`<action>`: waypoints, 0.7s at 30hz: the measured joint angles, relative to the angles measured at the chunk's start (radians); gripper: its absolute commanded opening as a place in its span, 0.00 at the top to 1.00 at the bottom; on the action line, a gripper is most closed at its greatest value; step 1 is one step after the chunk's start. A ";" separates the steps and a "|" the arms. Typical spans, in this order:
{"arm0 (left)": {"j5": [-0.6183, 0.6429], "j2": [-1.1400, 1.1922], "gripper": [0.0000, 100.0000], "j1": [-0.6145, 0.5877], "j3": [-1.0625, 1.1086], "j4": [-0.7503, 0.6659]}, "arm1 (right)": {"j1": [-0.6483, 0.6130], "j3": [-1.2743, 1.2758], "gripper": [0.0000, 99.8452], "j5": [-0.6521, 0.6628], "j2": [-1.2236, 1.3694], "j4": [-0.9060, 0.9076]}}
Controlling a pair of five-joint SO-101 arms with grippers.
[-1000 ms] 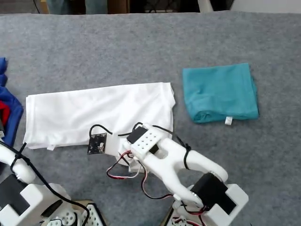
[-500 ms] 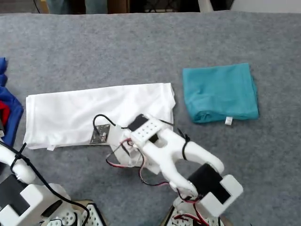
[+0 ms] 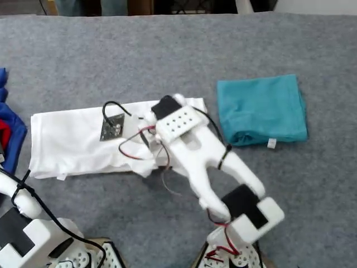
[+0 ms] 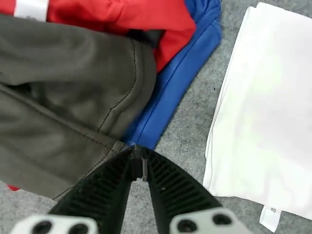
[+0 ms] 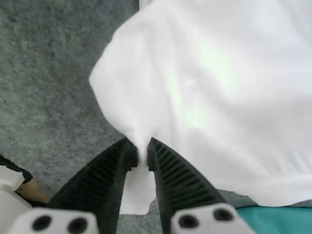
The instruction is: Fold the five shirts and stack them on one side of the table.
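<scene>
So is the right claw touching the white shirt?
Touching. The right wrist view shows the right claw shut on a bunched fold of the white shirt, with the cloth pinched between its two sides.

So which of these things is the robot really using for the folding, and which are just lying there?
Part of the job:
- white shirt, pinched in the right hand

Just lying there:
- folded teal shirt
- blue shirt, red shirt and olive shirt, piled by the shut left hand
- grey table cover
</scene>
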 measured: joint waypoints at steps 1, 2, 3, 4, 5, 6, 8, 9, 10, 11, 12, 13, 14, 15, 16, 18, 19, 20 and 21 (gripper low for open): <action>0.002 0.000 0.97 0.000 0.000 0.000 | 0.009 -0.026 0.99 0.020 0.026 0.000; 0.002 0.000 0.97 0.000 0.000 0.000 | 0.018 -0.055 0.99 0.040 0.052 0.000; 0.003 0.000 0.97 0.000 0.000 0.000 | 0.026 -0.087 0.99 0.058 0.075 0.003; 0.003 0.000 0.97 0.000 0.000 0.000 | 0.031 -0.117 0.99 0.078 0.101 0.003; 0.003 0.000 0.97 0.000 0.000 0.000 | 0.034 -0.146 0.99 0.092 0.127 0.005; 0.003 0.000 0.97 0.000 0.000 0.000 | 0.035 -0.175 0.99 0.107 0.149 0.005; 0.003 0.000 0.97 0.000 0.000 0.000 | 0.037 -0.229 0.99 0.146 0.192 0.005; 0.003 0.000 0.97 0.000 0.000 0.000 | 0.037 -0.250 0.99 0.161 0.210 0.005; 0.003 0.000 0.97 0.000 0.000 0.000 | 0.037 -0.272 0.99 0.172 0.230 0.005; 0.006 0.000 0.97 0.000 0.000 0.000 | 0.037 -0.295 0.99 0.183 0.247 0.005; 0.006 0.000 0.97 0.000 0.000 0.000 | 0.038 -0.313 0.99 0.193 0.264 0.005; 0.006 0.000 0.97 0.000 0.000 0.000 | 0.038 -0.331 0.99 0.204 0.282 0.005; 0.006 0.000 0.97 0.000 0.000 0.000 | 0.040 -0.348 0.99 0.212 0.298 0.005; 0.006 0.000 0.97 0.000 0.000 0.000 | 0.040 -0.368 0.99 0.218 0.313 0.005; 0.006 0.000 0.97 0.000 0.000 0.000 | 0.040 -0.385 0.99 0.221 0.325 0.005; 0.006 0.000 0.97 0.000 0.000 0.000 | 0.040 -0.422 0.99 0.226 0.358 0.005; 0.006 0.000 0.97 0.000 0.000 0.000 | 0.040 -0.440 0.99 0.226 0.376 0.005; 0.006 0.000 0.97 0.000 0.000 0.000 | 0.040 -0.460 0.99 0.226 0.393 0.005; 0.006 0.000 0.97 0.000 0.000 0.000 | 0.040 -0.479 0.99 0.226 0.408 0.005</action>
